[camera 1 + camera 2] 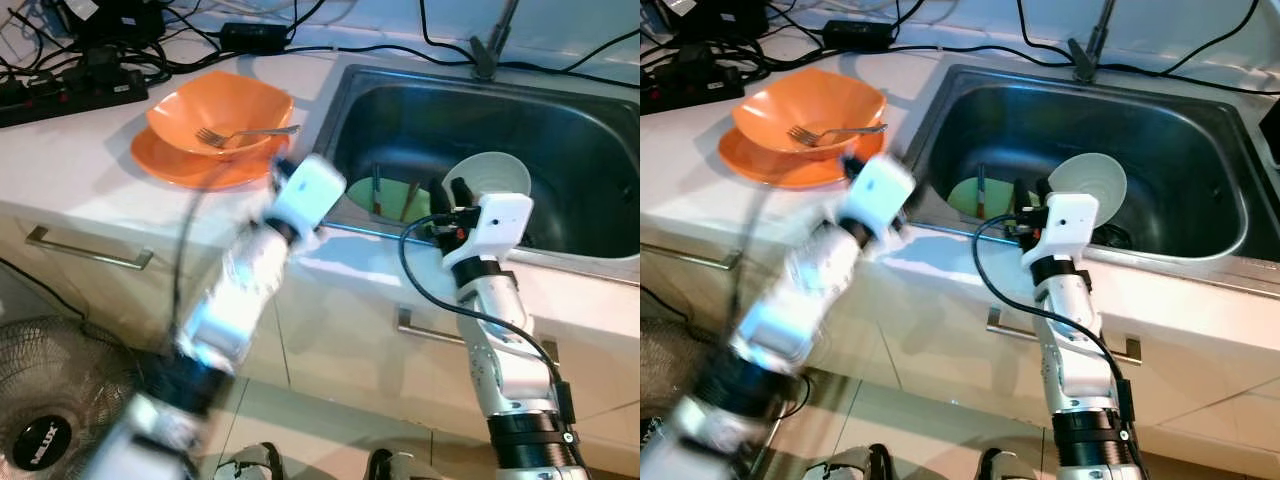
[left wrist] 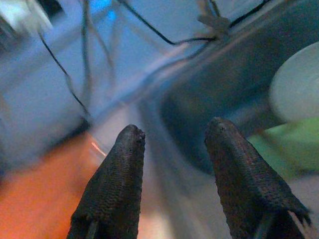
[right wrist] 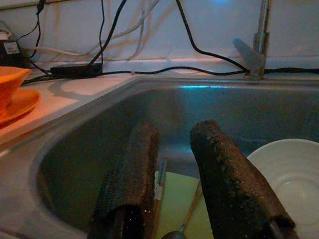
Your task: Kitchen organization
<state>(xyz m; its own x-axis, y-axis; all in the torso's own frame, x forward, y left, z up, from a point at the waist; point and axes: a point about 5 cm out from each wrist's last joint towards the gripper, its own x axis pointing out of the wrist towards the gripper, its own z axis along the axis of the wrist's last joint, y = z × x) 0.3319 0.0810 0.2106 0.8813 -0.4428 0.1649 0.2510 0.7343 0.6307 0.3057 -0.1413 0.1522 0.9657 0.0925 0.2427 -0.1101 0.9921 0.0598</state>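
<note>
Right fingers: the right gripper (image 3: pixel 172 164) has its two black fingers (image 3: pixel 227 184) parted with nothing between them, poised over the near rim of the sink (image 1: pixel 560 255).
Right wrist view, beyond the fingers: a pale green plate (image 3: pixel 177 199) on the sink floor with a spoon-like utensil (image 3: pixel 182 224) lying on it, and a white bowl (image 3: pixel 286 179) just beside the plate.
Head views, same spot: the white bowl (image 1: pixel 492 178) leans tilted against the sink wall, partly behind the right wrist housing.
Left fingers: the left gripper (image 2: pixel 172 149) is spread apart and empty; this view is motion-blurred.
Left arm, head views: smeared, its gripper near the counter edge between the orange dishes and the sink.
Counter: an orange bowl (image 1: pixel 222 108) sits in an orange plate (image 1: pixel 170 165), a fork (image 1: pixel 245 133) resting in the bowl.
Back of counter: black cables (image 1: pixel 330 45) and a power strip (image 1: pixel 60 95).
Faucet: stands behind the sink (image 3: pixel 260 35).
</note>
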